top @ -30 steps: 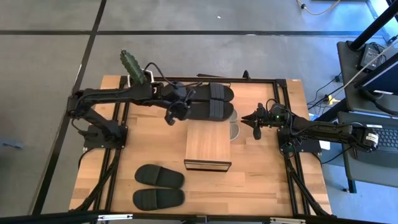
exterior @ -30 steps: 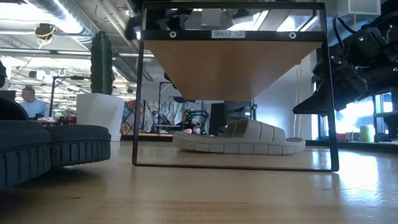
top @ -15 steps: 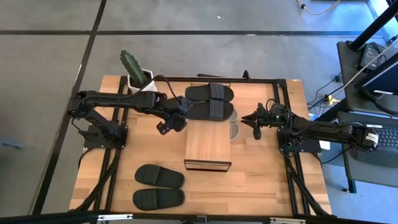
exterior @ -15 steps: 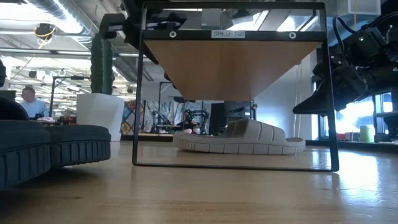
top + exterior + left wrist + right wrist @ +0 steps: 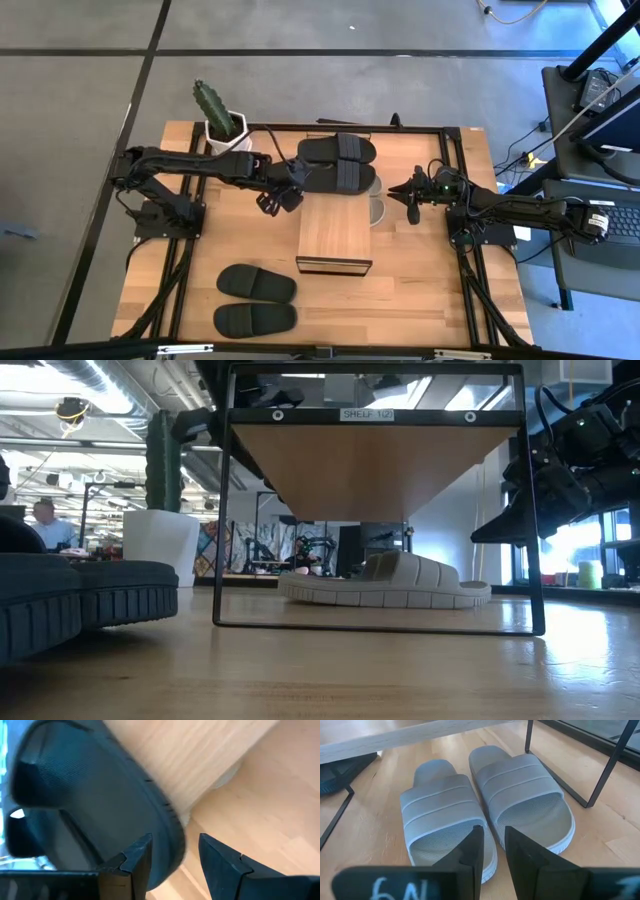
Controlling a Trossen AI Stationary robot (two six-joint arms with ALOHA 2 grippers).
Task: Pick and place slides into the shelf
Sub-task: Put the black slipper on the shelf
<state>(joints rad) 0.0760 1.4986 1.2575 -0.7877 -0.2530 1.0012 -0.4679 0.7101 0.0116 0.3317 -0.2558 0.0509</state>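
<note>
Slides on the shelf risk being knocked askew, since the open, empty left gripper hangs just beside them.

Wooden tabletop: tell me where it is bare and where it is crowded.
Bare: the wooden tabletop right of the low wood-topped shelf, and the strip between the shelf and the two matte black slides near the front edge. Crowded: the far edge, where two more black rubber slides, the left gripper and a potted cactus cluster.
</note>
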